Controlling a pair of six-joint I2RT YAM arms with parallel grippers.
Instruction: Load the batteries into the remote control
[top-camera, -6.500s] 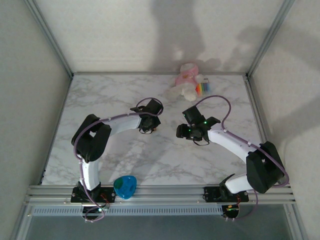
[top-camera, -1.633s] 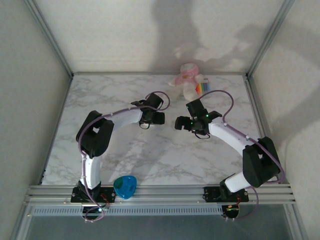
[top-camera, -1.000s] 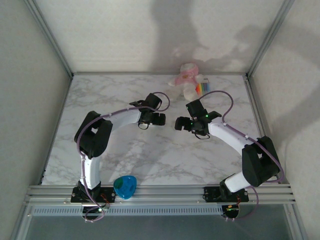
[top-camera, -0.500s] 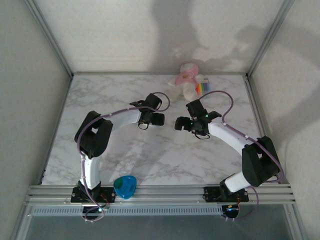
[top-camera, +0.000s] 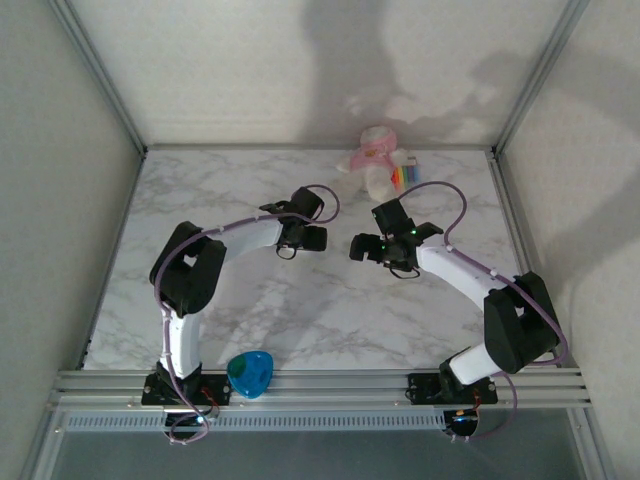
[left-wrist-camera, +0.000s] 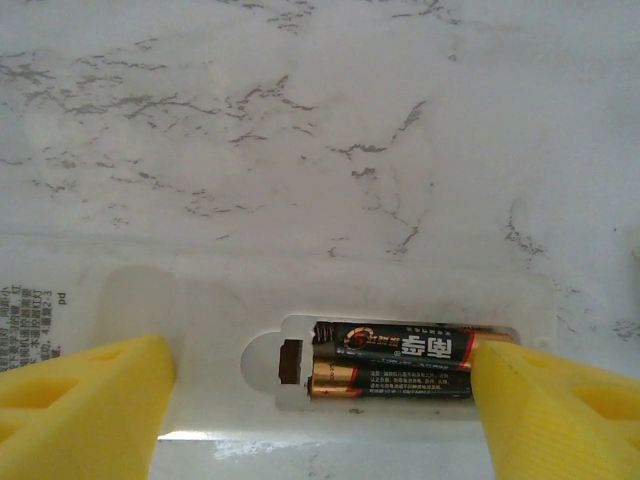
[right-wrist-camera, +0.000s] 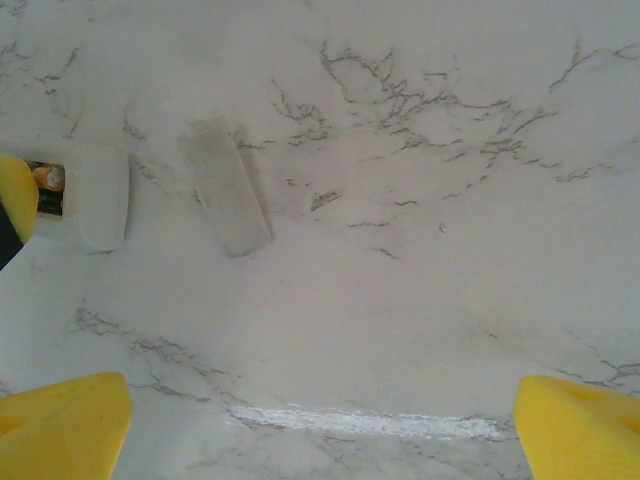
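Slim white plastic remote control lies back-up on the white marble-pattern table, lengthwise across the left wrist view, battery bay uncovered. Two small cylindrical batteries sit side by side in the bay: the upper one dark with printed lettering, the lower one dark with a gold-orange end. Left gripper is directly over the bay, released, jaws wide and clamped on nothing. Its left yellow foam pad is over the remote body short of the bay; the right pad overlaps the batteries' far end, and I can't tell if it touches them. Right gripper is also released, jaws spread wide over bare marble. In the right wrist view, a flat whitish rectangular cover piece lies loose on the table just beside the remote's end, apart from it. In the top view both grippers face each other mid-table, close together. A pink-and-white plush toy and a small rainbow-striped item are at the far edge. A blue rounded plastic object sits at the near edge by the left arm's base.
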